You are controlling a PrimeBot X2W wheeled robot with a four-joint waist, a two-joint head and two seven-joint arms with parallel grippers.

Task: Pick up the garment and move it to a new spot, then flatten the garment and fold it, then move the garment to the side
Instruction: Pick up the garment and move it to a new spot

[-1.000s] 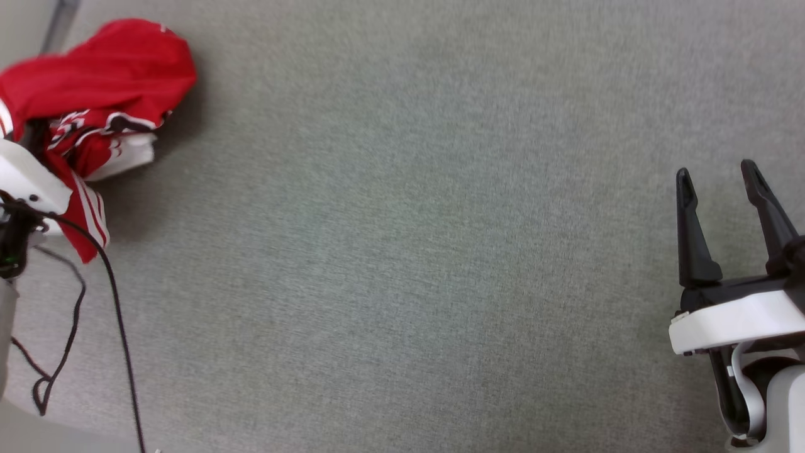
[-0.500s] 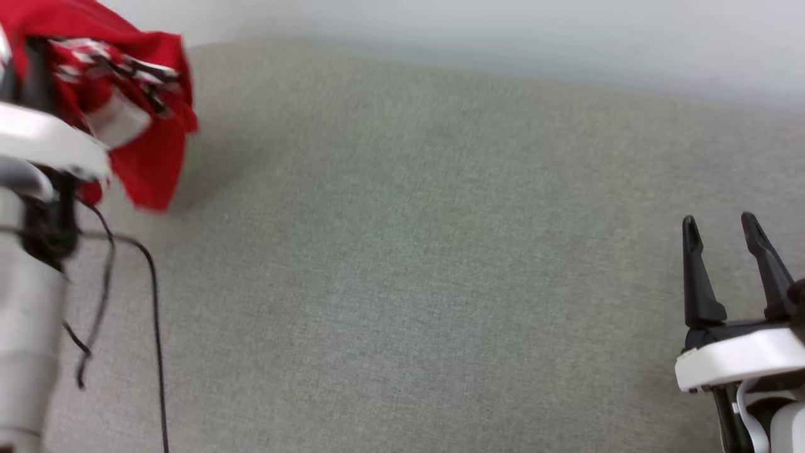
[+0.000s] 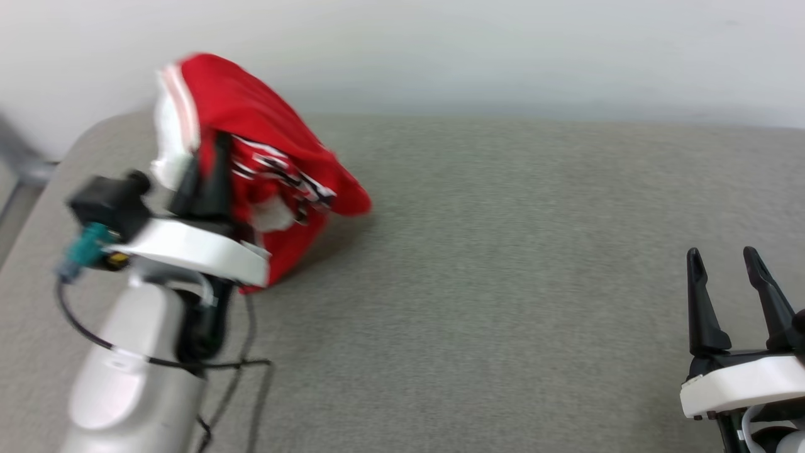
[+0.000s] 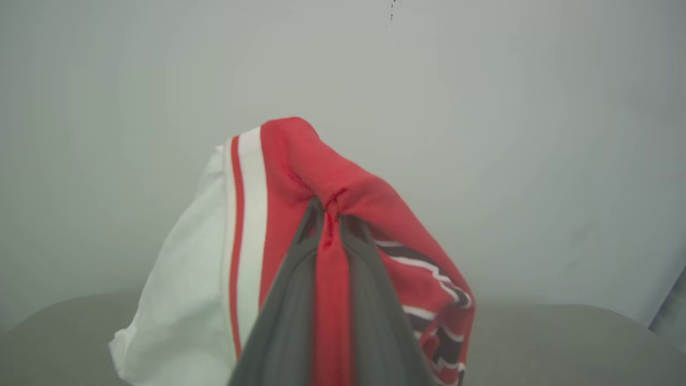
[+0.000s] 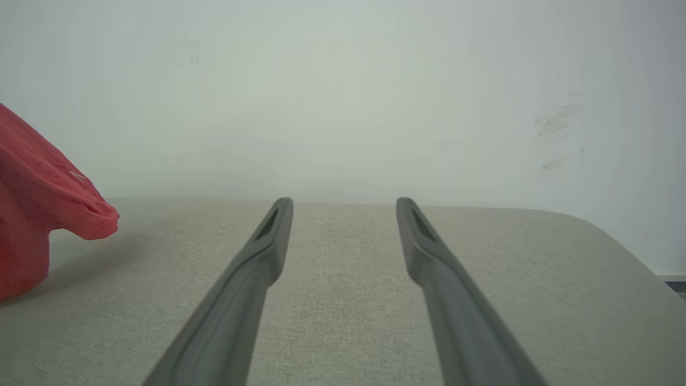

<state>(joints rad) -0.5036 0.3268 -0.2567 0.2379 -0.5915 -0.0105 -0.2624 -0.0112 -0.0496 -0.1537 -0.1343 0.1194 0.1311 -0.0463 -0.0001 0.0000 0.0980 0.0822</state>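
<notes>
While the left gripper (image 4: 329,213) pinches a fold of the garment (image 3: 251,119) between nearly closed jaws, you are in the first step: carrying it to a new spot. The red bundle hangs bunched over the far left part of the grey surface (image 3: 503,283); whether its hem touches the surface is unclear. Your left forearm rises from the surface's near left edge, fingers pointing toward its far edge. The right gripper (image 3: 721,253) hovers over the near right corner, jaws spread and empty. Next, likely, lower the cloth onto open surface and release.
</notes>
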